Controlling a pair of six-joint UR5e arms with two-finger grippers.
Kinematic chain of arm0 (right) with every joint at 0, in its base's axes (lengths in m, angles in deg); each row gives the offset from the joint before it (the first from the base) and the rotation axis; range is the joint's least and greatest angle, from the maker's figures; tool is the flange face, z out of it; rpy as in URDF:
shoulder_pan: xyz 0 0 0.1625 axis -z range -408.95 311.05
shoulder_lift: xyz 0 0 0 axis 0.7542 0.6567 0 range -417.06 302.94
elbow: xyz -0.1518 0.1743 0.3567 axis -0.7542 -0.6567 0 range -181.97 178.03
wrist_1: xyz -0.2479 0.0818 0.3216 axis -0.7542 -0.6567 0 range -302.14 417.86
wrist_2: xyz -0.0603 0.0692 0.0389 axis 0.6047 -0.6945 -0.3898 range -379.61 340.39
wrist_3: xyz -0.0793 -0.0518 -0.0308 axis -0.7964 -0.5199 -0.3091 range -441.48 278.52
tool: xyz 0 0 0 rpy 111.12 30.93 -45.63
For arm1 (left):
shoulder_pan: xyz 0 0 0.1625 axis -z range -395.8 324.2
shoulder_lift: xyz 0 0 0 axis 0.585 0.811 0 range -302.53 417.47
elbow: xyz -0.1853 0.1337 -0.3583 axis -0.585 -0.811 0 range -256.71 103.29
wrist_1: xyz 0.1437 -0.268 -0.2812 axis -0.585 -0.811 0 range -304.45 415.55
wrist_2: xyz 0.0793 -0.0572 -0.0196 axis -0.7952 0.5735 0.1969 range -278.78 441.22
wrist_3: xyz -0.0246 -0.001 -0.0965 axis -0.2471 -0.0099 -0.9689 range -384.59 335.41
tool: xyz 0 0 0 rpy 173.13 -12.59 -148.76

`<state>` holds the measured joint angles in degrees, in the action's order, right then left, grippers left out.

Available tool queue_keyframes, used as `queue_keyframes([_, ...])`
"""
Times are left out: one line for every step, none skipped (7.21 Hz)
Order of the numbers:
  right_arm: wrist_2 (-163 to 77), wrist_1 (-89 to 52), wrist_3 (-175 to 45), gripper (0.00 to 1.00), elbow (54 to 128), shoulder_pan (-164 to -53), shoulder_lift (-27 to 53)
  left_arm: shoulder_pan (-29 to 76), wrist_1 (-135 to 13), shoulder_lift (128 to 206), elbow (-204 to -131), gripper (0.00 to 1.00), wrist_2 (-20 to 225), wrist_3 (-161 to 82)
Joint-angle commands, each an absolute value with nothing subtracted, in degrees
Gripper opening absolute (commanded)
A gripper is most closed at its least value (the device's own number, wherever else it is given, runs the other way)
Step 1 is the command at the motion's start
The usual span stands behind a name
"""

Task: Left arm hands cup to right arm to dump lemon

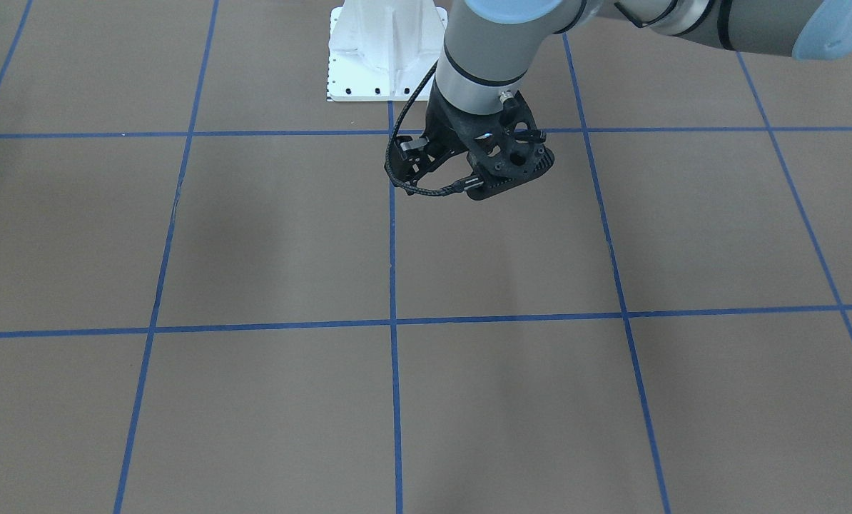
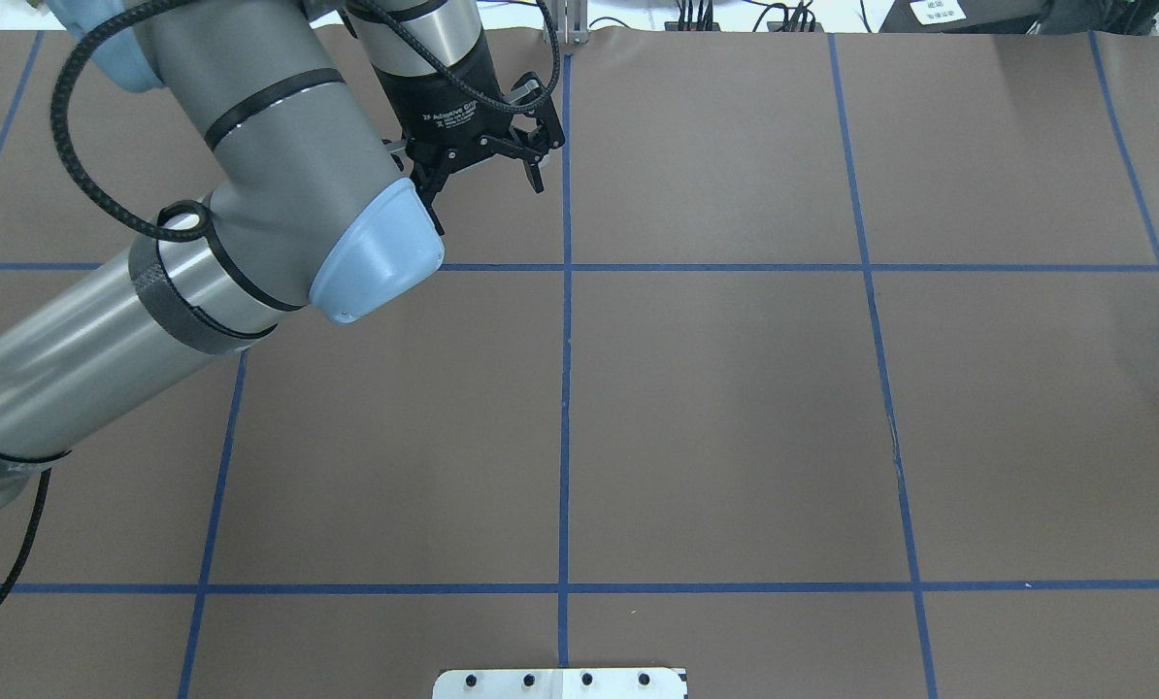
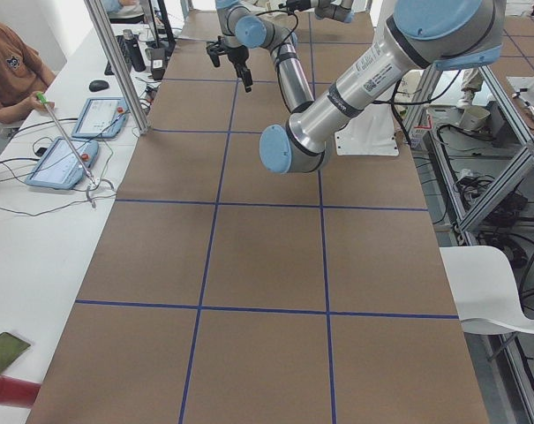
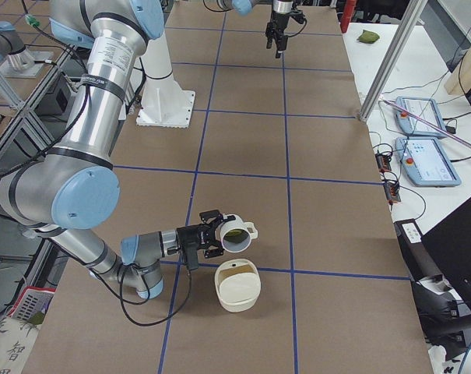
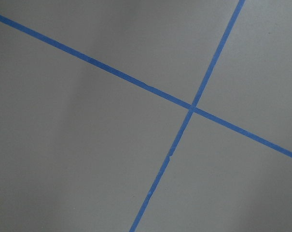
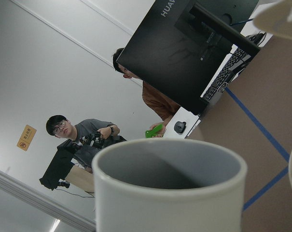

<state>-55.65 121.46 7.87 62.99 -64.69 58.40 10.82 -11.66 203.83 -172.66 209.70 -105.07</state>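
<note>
Jaws of the left arm (image 2: 249, 175) gape empty far off; the right arm (image 4: 103, 78) has its own closed on the cup, presenting it sideways beside a white bowl (image 4: 237, 302), so centre its mouth there before tipping the lemon (image 4: 234, 231).

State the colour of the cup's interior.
Grey; the cup shows it best in the right wrist-mounted view.

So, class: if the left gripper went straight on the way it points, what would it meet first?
Probably the table, near a tape crossing. The left gripper points down at it, fingers open and empty.
</note>
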Motion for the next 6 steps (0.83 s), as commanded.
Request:
queue_keyframes([-56.26, 122.63, 16.37, 0.39, 61.76, -65.82, 58.34, 10.87, -11.52, 203.9, -172.78, 1.0, 209.63, -105.1])
queue_keyframes([-56.87, 122.72, 19.91, 0.39, 60.27, -66.61, 58.26, 10.95, -11.51, 203.9, -172.78, 1.0, 209.63, -105.1])
queue_keyframes([-56.88, 124.46, 20.81, 0.39, 58.08, -66.88, 56.86, 10.96, -11.51, 203.99, -172.78, 1.0, 209.63, -105.1])
queue_keyframes([-56.88, 125.7, 24.21, 0.39, 55.89, -66.88, 56.33, 10.96, -11.51, 203.99, -172.78, 1.0, 209.54, -105.1])
queue_keyframes([-56.88, 125.71, 28.34, 0.39, 55.86, -68.1, 56.06, 10.96, -11.34, 204.07, -172.87, 1.0, 209.54, -105.19])
queue_keyframes([-56.88, 125.71, 31.77, 0.39, 55.6, -68.99, 55.36, 10.96, -11.25, 203.99, -172.69, 1.0, 209.11, -105.19])
